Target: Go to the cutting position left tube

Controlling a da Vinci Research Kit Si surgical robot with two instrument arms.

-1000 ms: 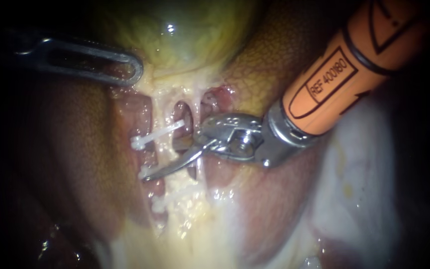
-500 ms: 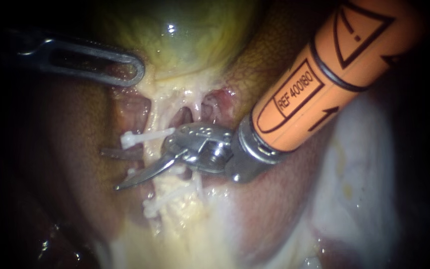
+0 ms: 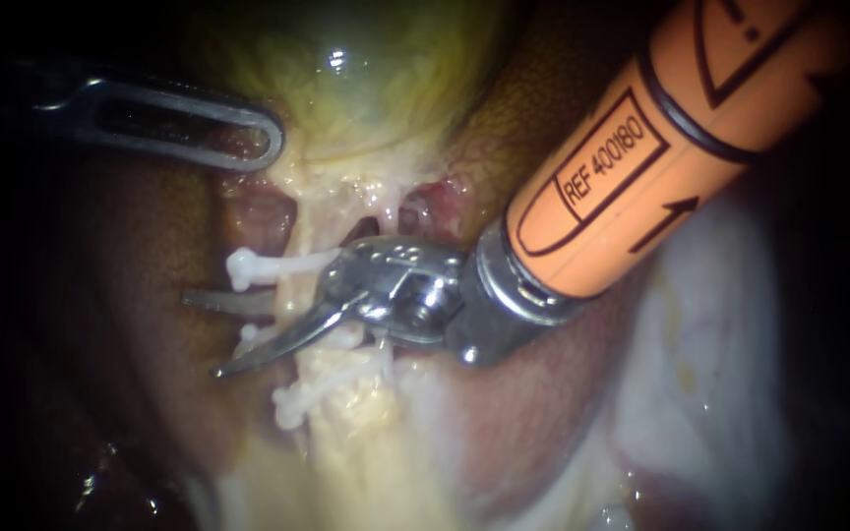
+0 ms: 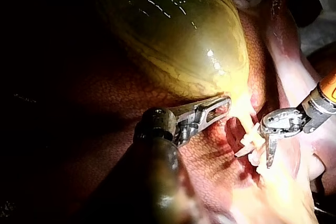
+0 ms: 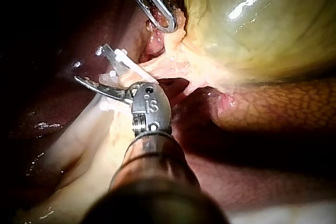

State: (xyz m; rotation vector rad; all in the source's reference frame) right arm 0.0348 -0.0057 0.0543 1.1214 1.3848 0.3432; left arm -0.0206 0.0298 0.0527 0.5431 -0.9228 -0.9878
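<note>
While spread wide, right instrument's claw (image 3: 201,335) astride the clipped left tube (image 3: 295,285); left instrument (image 3: 266,138) pinching gallbladder (image 3: 376,88).

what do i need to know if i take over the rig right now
Left instrument: shut on the gallbladder at its lower edge.
Right instrument: open, blades astride the left tube just under the top clip.
A middle clip lies close to the lower blade; the lowest clip is clear below.
Done: blades look in place.
Left: check that the middle clip is outside the blades; tube uncut.
</note>
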